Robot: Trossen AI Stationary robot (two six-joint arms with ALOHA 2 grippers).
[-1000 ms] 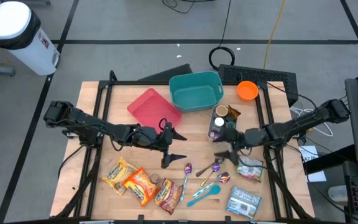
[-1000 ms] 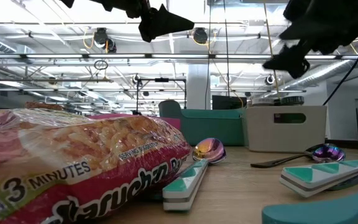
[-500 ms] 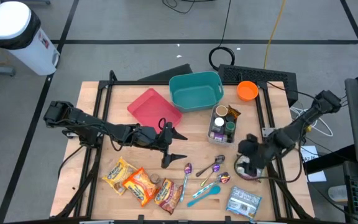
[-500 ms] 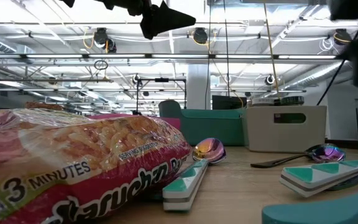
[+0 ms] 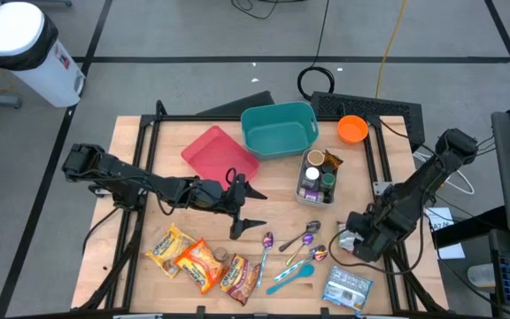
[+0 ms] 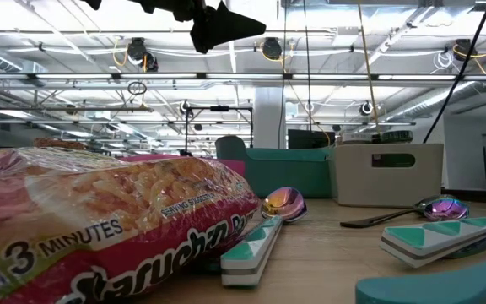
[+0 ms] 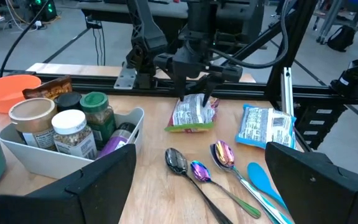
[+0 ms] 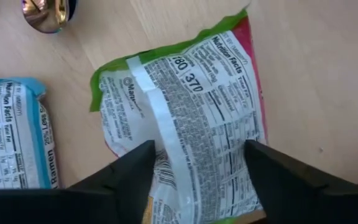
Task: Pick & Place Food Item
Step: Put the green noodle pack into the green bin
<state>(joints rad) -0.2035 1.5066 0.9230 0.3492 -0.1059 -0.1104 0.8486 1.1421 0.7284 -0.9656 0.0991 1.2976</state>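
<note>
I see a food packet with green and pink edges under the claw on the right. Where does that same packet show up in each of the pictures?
High view: the green-edged packet lies near the table's right edge, mostly hidden under the right gripper.
Low view: not in it.
Left wrist view: centre, under the far gripper, packet.
Right wrist view: fills the middle, between the dark fingers.
Shared landmark: the blue-edged packet beside it.

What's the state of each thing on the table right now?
Right gripper: down on green-edged noodle packet, a finger either side, not lifted.
Left gripper: open, empty, above mid-table.
Teal bin: upright, empty.
Red tray: flat, empty.
White caddy: upright, holding jars.
Blue-edged packet: flat, untouched.
Orange bowl: upright.
</note>
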